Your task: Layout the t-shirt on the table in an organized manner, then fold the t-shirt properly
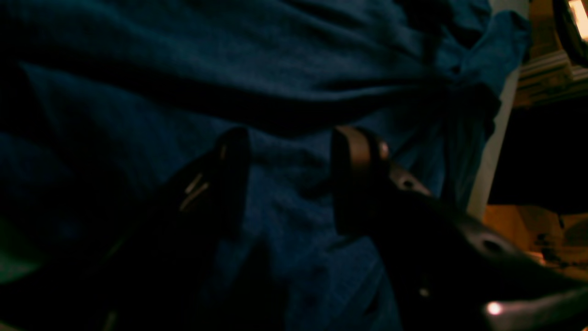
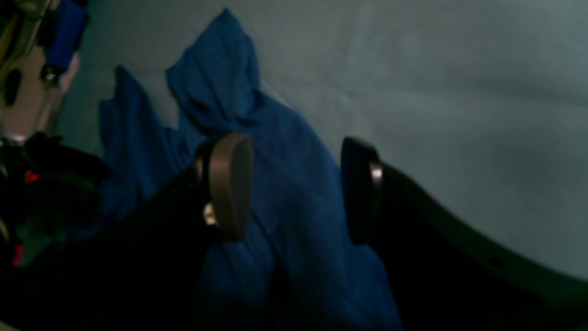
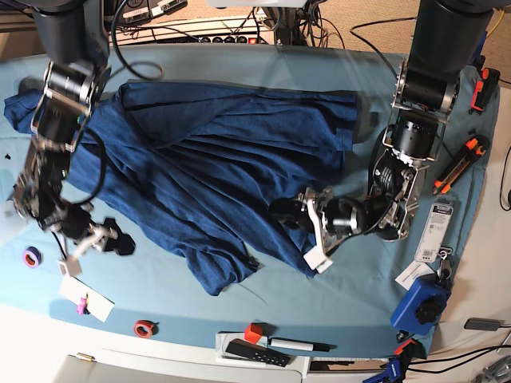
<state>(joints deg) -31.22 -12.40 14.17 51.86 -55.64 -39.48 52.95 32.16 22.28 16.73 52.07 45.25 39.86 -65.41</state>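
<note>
The dark navy t-shirt (image 3: pixel 200 159) lies rumpled and creased across the middle of the teal-covered table (image 3: pixel 351 311), bunched at its near corner. On the right of the base view, my left gripper (image 3: pixel 286 212) hovers over the shirt's right edge. Its fingers stand apart in the left wrist view, with shirt fabric (image 1: pixel 294 82) filling the space behind the left gripper (image 1: pixel 291 138). My right gripper (image 3: pixel 118 239) hangs just off the shirt's left edge, open. In the right wrist view a fold of the shirt (image 2: pixel 294 193) lies below the right gripper (image 2: pixel 296 147), with nothing held.
Along the front edge lie a red tape ring (image 3: pixel 144 327), a red cube (image 3: pixel 254 333), a pen (image 3: pixel 299 345) and a black remote (image 3: pixel 255 352). A purple tape roll (image 3: pixel 32 257) and a white card (image 3: pixel 88 300) sit at the left. A blue tool (image 3: pixel 423 307) and orange-handled cutters (image 3: pixel 461 159) are at the right.
</note>
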